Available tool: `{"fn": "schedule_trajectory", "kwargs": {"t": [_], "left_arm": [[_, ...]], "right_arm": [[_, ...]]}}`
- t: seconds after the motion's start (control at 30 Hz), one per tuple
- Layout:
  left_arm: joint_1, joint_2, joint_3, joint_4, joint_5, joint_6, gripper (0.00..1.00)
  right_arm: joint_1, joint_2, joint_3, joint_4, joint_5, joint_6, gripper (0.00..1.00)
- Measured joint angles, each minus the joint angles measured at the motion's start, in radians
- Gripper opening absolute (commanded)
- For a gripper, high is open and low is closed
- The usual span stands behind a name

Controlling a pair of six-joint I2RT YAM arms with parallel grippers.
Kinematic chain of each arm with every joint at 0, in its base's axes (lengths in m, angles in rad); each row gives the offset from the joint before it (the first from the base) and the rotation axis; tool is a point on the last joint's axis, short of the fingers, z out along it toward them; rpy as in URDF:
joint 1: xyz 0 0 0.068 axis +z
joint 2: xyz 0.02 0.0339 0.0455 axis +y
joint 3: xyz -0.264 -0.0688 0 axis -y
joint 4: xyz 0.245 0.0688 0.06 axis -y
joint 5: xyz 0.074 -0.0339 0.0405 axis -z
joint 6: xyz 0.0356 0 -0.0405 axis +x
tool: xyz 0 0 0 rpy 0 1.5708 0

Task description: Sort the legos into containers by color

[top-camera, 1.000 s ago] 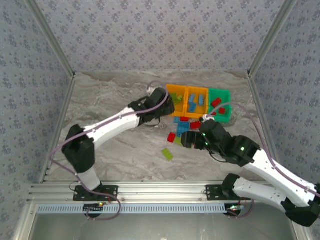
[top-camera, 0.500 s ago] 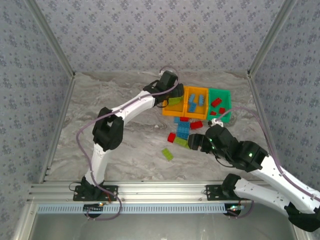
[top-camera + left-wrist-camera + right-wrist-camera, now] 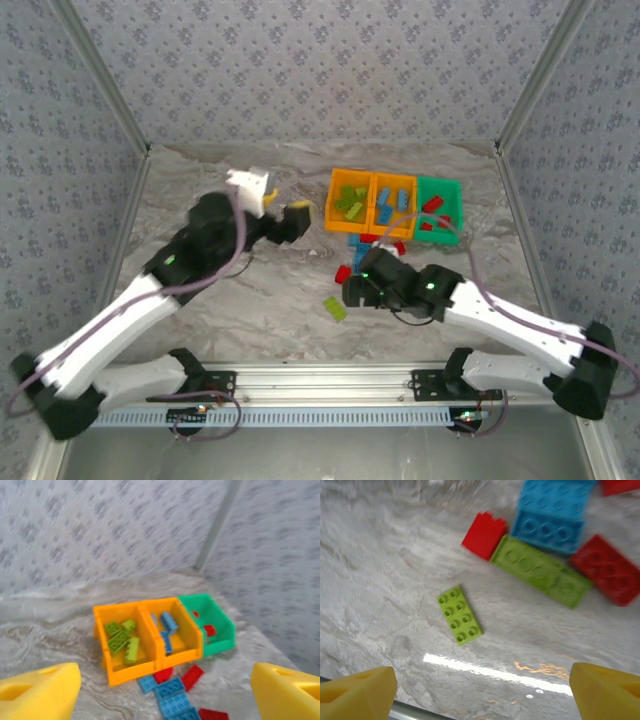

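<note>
Presently the right gripper [image 3: 481, 695] is hovering with its yellow fingers [image 3: 355, 697] spread wide and carrying nothing. It is facing a lone lime green brick [image 3: 460, 615], which is lying flat, studs up, left of centre in the right wrist frame. The brick is resting on the marbled table [image 3: 385, 555], set diagonally and apart from the rest. A loose cluster [image 3: 540, 570] of red, light blue and lime bricks is lying at the upper right, several touching.

The left gripper [image 3: 164, 694] is likewise gaping wide and empty, looking toward three bins at centre frame:
- the left orange bin [image 3: 100, 630] is holding lime bricks;
- the middle orange bin [image 3: 192, 632] is holding blue ones;
- the green bin [image 3: 222, 622] is holding red ones.

In the top view this arm is appearing blurred, so its height is probably not readable.

Judging by its look, the lone brick is light, rigid and smooth-walled, and not fragile. The sensible hold is across its short width, pads on the two long side walls, with the wrist turned to match its diagonal.
</note>
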Motion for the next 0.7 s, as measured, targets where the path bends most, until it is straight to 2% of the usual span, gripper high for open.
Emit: {"fn": "schedule_trajectory", "kwargs": {"t": [0.13, 0.23, 0.33, 0.47, 0.6, 0.7], "left_arm": [[-0.003, -0.28, -0.107, -0.15, 0.061, 0.199, 0.97], [-0.003, -0.404, -0.156, -0.276, 0.117, 0.334, 0.99], [-0.003, -0.49, -0.219, -0.393, 0.188, 0.449, 0.99], [-0.003, -0.528, -0.299, -0.496, 0.291, 0.549, 0.99], [-0.003, -0.515, -0.335, -0.517, 0.373, 0.589, 0.99], [-0.003, -0.482, -0.336, -0.513, 0.407, 0.611, 0.99]], "right_arm": [[0.069, 0.223, 0.035, 0.06, -0.036, -0.049, 0.89], [0.107, 0.381, 0.091, 0.075, -0.037, -0.091, 0.87], [0.123, 0.504, 0.137, 0.077, -0.028, -0.119, 0.8], [0.122, 0.583, 0.146, 0.076, -0.018, -0.141, 0.68], [0.121, 0.596, 0.146, 0.094, -0.027, -0.148, 0.56], [0.121, 0.596, 0.141, 0.108, -0.034, -0.145, 0.55]]}}
